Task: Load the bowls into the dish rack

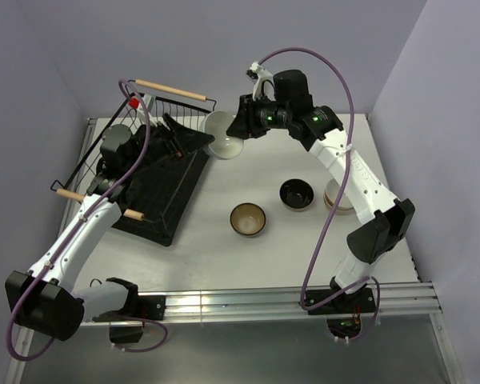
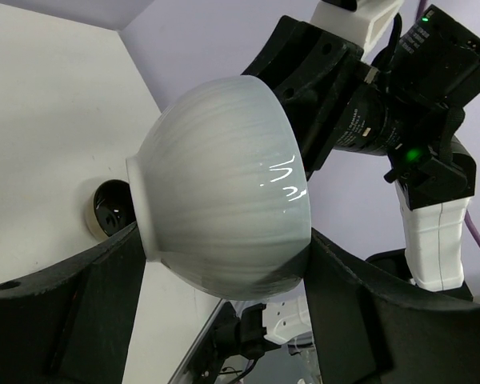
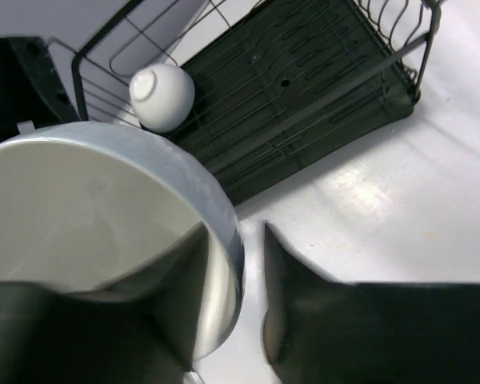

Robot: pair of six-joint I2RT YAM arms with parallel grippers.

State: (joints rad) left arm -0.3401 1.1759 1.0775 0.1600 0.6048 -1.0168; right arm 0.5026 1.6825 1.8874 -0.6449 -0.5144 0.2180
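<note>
A: White bowl (image 1: 222, 138), where is it?

B: It is located at the far right corner of the rack (image 1: 172, 188), between both grippers. Its inside is turned toward the right wrist camera.

A: Right gripper (image 3: 234, 232)?

B: The rim is straddled, one finger inside the bowl and one outside. The jaws are parted, and a gap is seen between the outer finger and the wall (so no clamp there).

A: Left gripper (image 2: 222, 230)?

B: The jaws are spread wide with the bowl set between them, foot at one finger and rim at the other. Both fingers are seen right against it. Whether it is actually clamped cannot be told.

A: Anything loaded?

B: A second white bowl (image 3: 162, 96) is seen inside the rack, in a corner by the wire wall, foot turned toward the camera.

A: Rest?

B: Three are noted on the table (image 1: 224, 264), right of the rack. The brown bowl (image 1: 248, 219) is upright and nearest the rack. The black bowl (image 1: 296, 194) is upright, near it to the right. The cream bowl (image 1: 340, 200) is partly hidden by the right arm (image 1: 356, 180) (count there cannot be told).
</note>
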